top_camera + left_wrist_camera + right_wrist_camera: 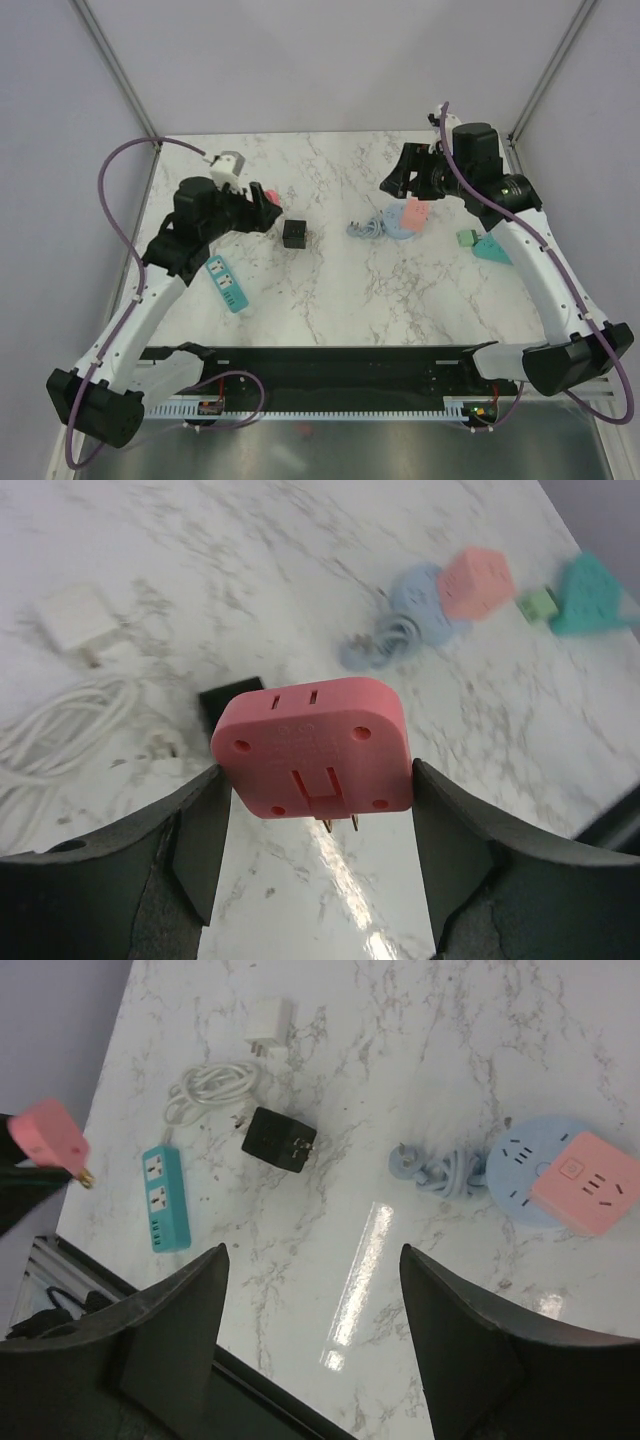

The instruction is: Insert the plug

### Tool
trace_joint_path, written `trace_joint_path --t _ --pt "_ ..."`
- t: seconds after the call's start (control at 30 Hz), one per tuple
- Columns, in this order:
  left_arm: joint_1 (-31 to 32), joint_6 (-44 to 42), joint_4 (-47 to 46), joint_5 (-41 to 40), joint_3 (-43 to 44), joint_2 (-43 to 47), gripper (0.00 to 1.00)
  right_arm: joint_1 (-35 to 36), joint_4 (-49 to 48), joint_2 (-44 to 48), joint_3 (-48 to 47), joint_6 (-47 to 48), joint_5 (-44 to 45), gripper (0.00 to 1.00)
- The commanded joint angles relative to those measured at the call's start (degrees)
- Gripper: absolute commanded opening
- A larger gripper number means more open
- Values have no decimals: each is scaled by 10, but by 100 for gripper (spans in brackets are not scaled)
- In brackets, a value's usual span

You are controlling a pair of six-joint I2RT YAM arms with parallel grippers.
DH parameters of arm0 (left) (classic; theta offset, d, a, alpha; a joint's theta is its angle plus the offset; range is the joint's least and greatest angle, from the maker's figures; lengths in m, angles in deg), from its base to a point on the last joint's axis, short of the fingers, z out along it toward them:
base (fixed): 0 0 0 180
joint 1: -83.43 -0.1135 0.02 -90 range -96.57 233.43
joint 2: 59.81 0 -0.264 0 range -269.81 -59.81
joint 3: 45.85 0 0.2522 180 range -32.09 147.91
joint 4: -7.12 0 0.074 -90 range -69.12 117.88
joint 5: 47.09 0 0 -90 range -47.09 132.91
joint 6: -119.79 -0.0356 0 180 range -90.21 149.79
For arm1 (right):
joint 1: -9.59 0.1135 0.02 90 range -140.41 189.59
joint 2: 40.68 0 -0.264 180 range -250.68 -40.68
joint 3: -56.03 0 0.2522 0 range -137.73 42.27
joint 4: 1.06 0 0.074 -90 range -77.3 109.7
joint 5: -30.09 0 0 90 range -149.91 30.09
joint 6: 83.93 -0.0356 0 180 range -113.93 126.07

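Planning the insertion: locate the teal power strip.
Top external view: the teal power strip lies left on the table, beside the left arm, near-left of the black adapter.

In your left wrist view, the pink adapter (312, 745) covers most of the black cube (228, 702) behind it, the white cable (55, 725) runs off the left edge, and the teal wedge (590, 592) at far right is blurred. From above, you see only a sliver of the adapter.

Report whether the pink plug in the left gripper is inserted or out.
Out: the pink plug sits clamped in the left gripper above the table, prongs bare.
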Motion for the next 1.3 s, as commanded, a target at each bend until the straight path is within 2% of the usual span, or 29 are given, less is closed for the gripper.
trace_joint_path --t 0.0,0.03,0.13,0.33,0.47,0.73,0.97,1.17,1.27 --pt "82 -141 -48 102 -27 18 2 -1 59 -16 -49 22 -117 75" --pt "116 -153 -47 111 -36 21 2 0 64 -22 -52 22 -141 72" --pt "156 -194 -43 127 -48 30 2 11 77 -23 -49 9 -181 67" --pt "251 -229 -32 126 -58 22 2 81 97 -40 -49 -21 -174 61" --pt "290 -246 -24 98 -58 13 2 133 97 -57 -54 -42 -164 61" --pt "316 -260 -21 60 -61 1 2 215 124 -111 -64 -55 -119 59" --pt "324 -270 -17 40 -62 -8 2 236 148 -138 -62 -37 -106 55" --pt "334 -271 -18 29 -65 -15 2 237 148 -140 -33 -27 -118 45" --pt "335 -270 -17 27 -66 -23 2 237 144 -147 -23 -23 -130 34"
